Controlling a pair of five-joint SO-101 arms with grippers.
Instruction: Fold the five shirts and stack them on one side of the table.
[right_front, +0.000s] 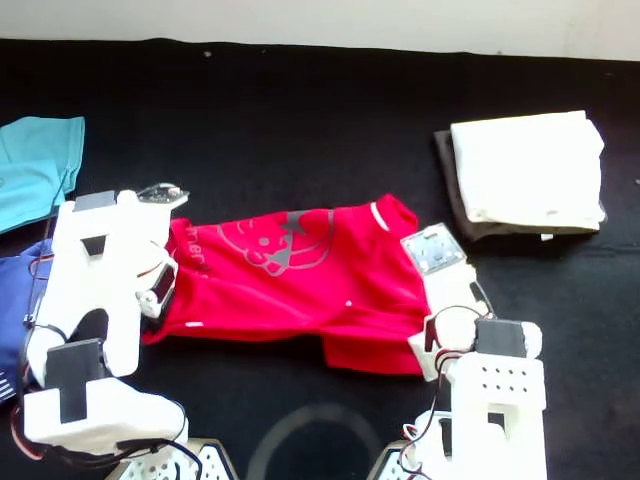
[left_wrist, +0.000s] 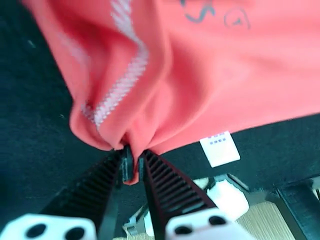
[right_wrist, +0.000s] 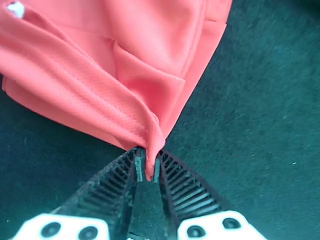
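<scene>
A red shirt (right_front: 290, 285) with a grey print lies spread across the middle of the black table, between the two arms. My left gripper (left_wrist: 131, 167) is shut on the shirt's left edge, the red cloth (left_wrist: 200, 75) bunched at its tips. My right gripper (right_wrist: 147, 169) is shut on a folded corner of the red shirt (right_wrist: 125, 65) at its right side. In the high view the left arm (right_front: 100, 300) stands at the shirt's left end and the right arm (right_front: 470, 330) at its right end. A stack of folded shirts, white (right_front: 528, 165) over dark (right_front: 447, 170), sits at the far right.
A teal shirt (right_front: 35, 170) and a blue shirt (right_front: 18, 290) lie at the table's left edge, behind the left arm. The black table (right_front: 300, 120) stretches bare toward the back wall.
</scene>
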